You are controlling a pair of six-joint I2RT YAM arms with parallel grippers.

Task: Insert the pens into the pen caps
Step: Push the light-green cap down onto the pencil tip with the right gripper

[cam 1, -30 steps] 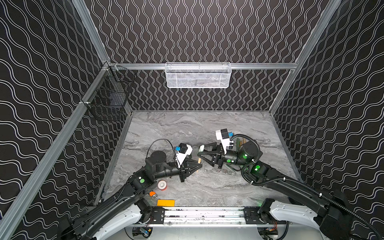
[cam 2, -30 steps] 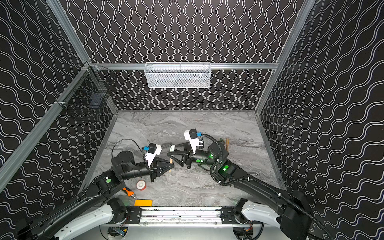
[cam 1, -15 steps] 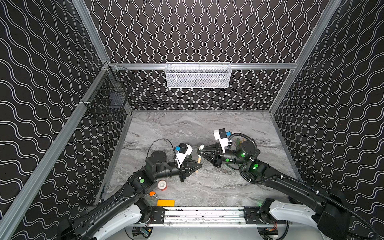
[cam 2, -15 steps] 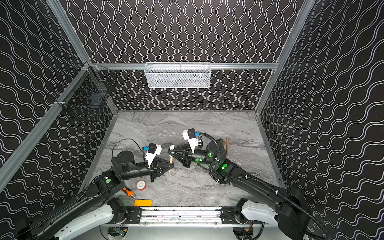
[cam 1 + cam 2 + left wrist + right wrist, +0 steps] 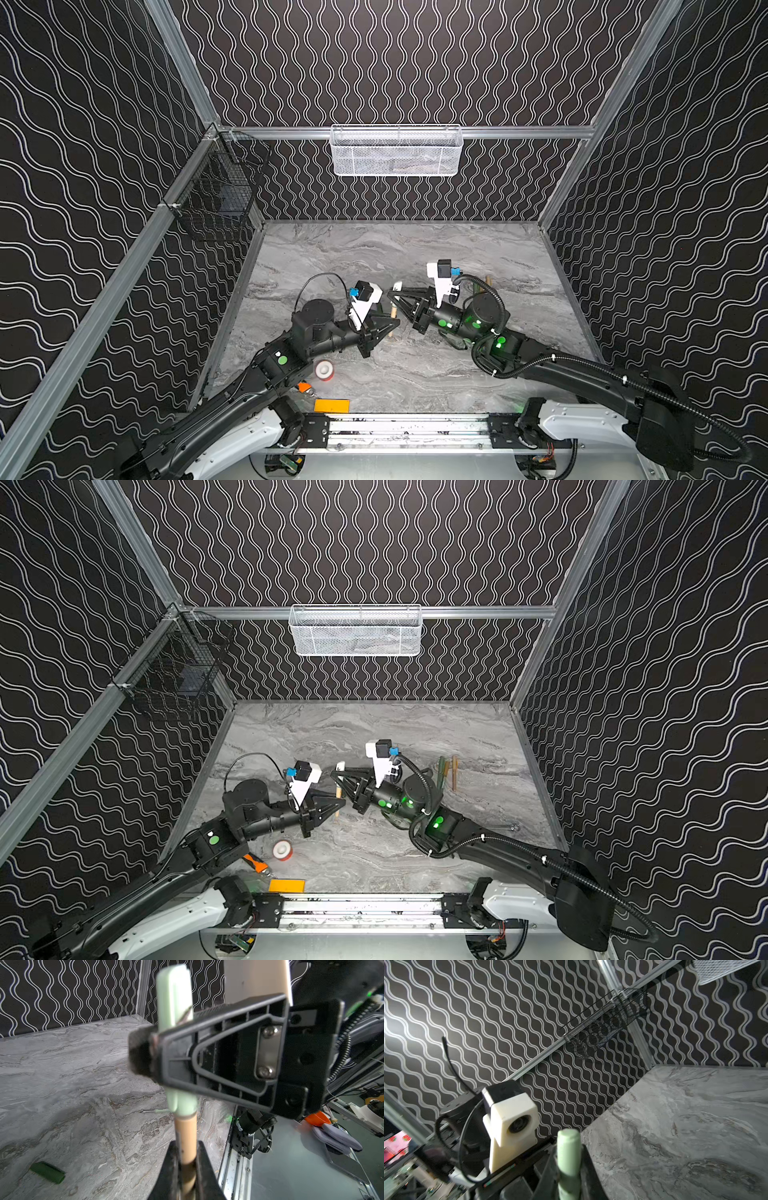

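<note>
Pale green and stubby, the pen cap (image 5: 174, 1012): clamped now by the right gripper (image 5: 569, 1157). Half open one second ago, pressed tight on the cap since then, and brought slightly nearer to the left arm. Pinched in the left gripper (image 5: 186, 1148), closed hard just as before: a tan pen (image 5: 185, 1130), with its tip end already inside the mouth of the cap. Depth of entry not possible to tell, with the middle of the cap hidden behind a black finger. Both parts found in both top views just behind the red-and-white roll (image 5: 324, 370), on the side of the back wall.

Meaning for the task, as a judgement only: barrel and cap each held firmly at last, so ready for one straight push until fully seated. Probable risk: a small angle between the two, then jamming, or slipping inside the fingers.

Waiting on the worktop (image 5: 415, 374), seen only by the left wrist camera: one dark green cap (image 5: 47, 1172) and one thin pale green pen (image 5: 154, 1111), well apart; place relative to the roll not clear. Much farther from the roll, beyond the right arm: some green and tan sticks (image 5: 448, 771) side by side, too small to say whether capped.
</note>
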